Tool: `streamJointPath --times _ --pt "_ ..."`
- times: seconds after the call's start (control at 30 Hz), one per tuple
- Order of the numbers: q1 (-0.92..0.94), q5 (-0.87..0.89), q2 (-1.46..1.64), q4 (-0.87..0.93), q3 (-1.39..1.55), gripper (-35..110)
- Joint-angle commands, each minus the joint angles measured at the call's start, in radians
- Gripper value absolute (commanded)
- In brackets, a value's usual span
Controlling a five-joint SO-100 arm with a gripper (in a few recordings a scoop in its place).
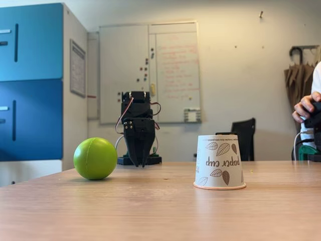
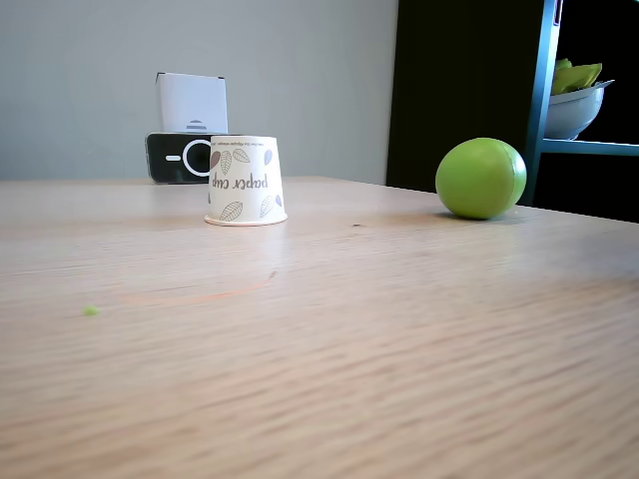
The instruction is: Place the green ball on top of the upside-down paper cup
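On the left of a fixed view, the green ball (image 1: 95, 158) sat free on the table (image 1: 150, 211), untouched. Behind it hung the claw (image 1: 139, 163), tips down, fingers seemingly pressed together, gripping nothing. Off right, well apart, the paper cup (image 1: 219, 161) stood rim-down, flat base up, ready as 1 perch.
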Motion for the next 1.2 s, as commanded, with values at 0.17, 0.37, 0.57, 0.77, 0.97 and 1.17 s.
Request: streamJointPath --times 0.17,0.37,0.57,0.77,0.97,1.17 --pt "0.034 -0.006 -0.091 -0.104 -0.048 0" --pt "0.054 -0.002 -0.35 -0.055 -0.322 1" --pt "0.086 -0.002 -0.739 0.08 -0.744 2" --pt "0.091 0.003 -1.12 0.233 -1.212 7" --pt "0.077 0.003 -1.355 0.256 -1.462 17" --pt "0.057 0.003 -1.477 0.238 -1.555 32"
